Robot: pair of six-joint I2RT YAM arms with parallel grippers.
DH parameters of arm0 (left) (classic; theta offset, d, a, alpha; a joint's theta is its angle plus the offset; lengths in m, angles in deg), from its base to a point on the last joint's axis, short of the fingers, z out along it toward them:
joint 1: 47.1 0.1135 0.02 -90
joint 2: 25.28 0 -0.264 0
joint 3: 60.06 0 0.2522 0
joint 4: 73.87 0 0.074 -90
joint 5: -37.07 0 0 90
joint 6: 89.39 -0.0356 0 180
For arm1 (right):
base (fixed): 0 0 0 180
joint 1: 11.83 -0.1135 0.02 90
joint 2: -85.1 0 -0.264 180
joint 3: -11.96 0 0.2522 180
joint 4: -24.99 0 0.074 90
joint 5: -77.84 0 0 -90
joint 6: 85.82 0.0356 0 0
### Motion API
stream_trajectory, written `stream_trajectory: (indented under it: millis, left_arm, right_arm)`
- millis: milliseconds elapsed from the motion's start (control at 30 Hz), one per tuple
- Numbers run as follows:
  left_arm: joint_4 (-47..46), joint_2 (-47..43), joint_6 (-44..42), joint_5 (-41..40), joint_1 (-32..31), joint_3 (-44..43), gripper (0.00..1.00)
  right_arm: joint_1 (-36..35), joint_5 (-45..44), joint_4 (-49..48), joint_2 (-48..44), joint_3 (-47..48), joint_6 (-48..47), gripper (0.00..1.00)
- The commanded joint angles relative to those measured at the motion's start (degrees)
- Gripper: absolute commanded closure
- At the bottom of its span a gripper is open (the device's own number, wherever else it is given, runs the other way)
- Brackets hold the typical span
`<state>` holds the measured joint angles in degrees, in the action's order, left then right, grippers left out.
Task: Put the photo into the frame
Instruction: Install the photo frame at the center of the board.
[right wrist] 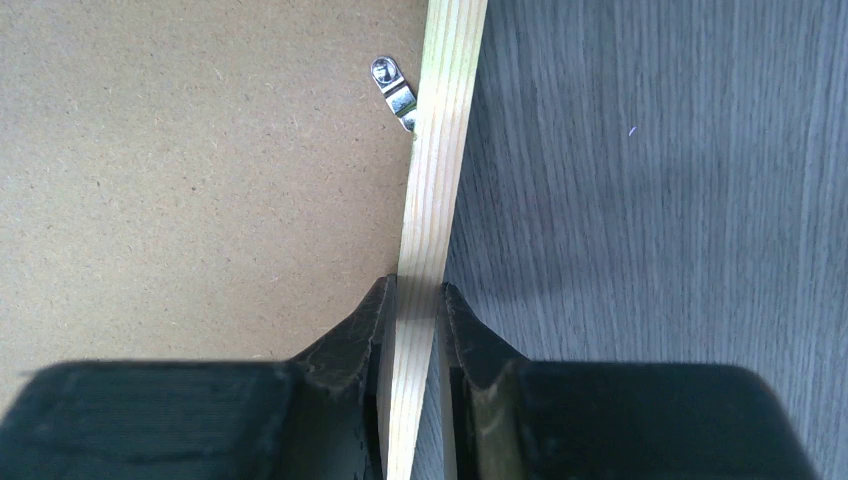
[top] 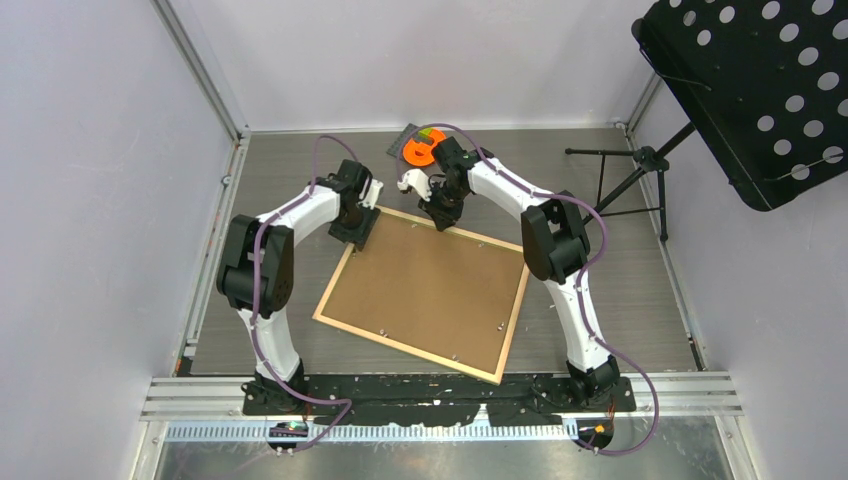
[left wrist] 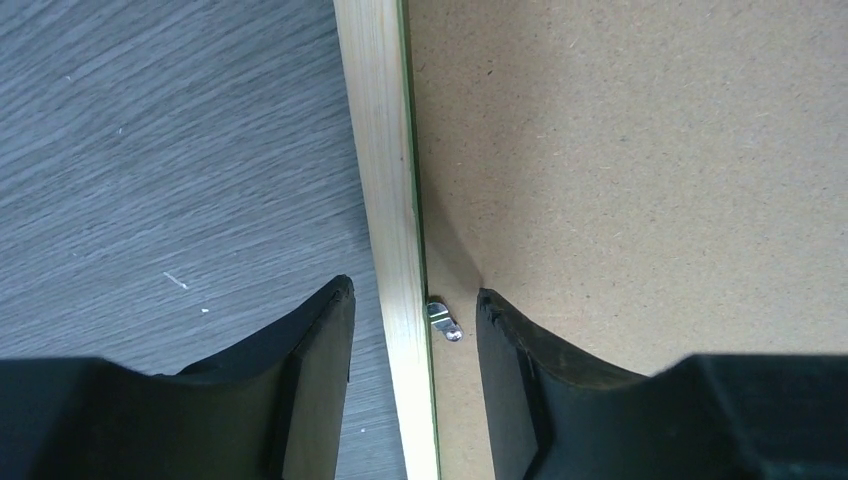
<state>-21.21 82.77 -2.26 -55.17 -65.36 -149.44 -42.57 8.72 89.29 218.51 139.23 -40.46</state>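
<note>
The frame [top: 405, 349] lies flat on the table face down, and the brown backing board [top: 430, 285] fills it. The photo is hidden. My left gripper [top: 358, 238] is open at the frame's far left corner. In the left wrist view [left wrist: 414, 296] its jaws straddle the wood rail [left wrist: 385, 180] without touching it, with a small metal clip [left wrist: 444, 322] between them. My right gripper [top: 440, 222] is on the far rail. In the right wrist view [right wrist: 417, 290] it is shut on the wood rail [right wrist: 440, 150], near another clip [right wrist: 392, 85].
An orange round object [top: 422, 148] lies on a dark mat at the back of the table, just behind my right gripper. A black perforated music stand [top: 750, 90] on a tripod [top: 640, 165] stands at the right. Walls enclose the table on three sides.
</note>
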Motion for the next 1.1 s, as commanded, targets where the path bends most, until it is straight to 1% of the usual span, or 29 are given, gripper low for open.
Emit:
stream_trajectory:
  millis: [0,167,333,633,767,900,1067]
  left_arm:
    - [-1.8,-3.1,0.9,0.9,0.0,-0.7,0.51]
    - [-1.4,-1.9,0.3,0.0,0.1,-1.1,0.52]
    - [-1.5,-2.4,-0.1,-1.1,0.1,0.1,0.56]
    - [-0.6,-2.7,-1.0,-2.1,0.0,1.0,0.60]
    - [-2.0,-3.8,-1.3,-3.1,0.0,2.8,0.61]
    - [-2.7,-3.6,-1.9,-4.3,0.0,2.8,0.66]
    - [-3.6,-3.7,-2.3,-5.1,0.0,3.1,0.80]
  right_arm:
    - [-0.3,-0.8,-0.8,-2.7,-0.8,-0.5,0.94]
    - [-0.3,-0.7,-0.8,-2.7,-1.0,-0.4,0.94]
    - [-0.3,-0.7,-1.4,-3.2,-2.0,-0.5,0.94]
    - [-0.3,-0.7,-1.7,-3.3,-2.5,-0.6,0.94]
    - [-0.4,-0.8,-1.8,-3.6,-2.9,-0.7,0.94]
    - [-0.3,-0.5,-1.9,-3.5,-2.8,-0.6,0.94]
    - [-0.3,-0.6,-1.9,-3.6,-3.1,-0.6,0.94]
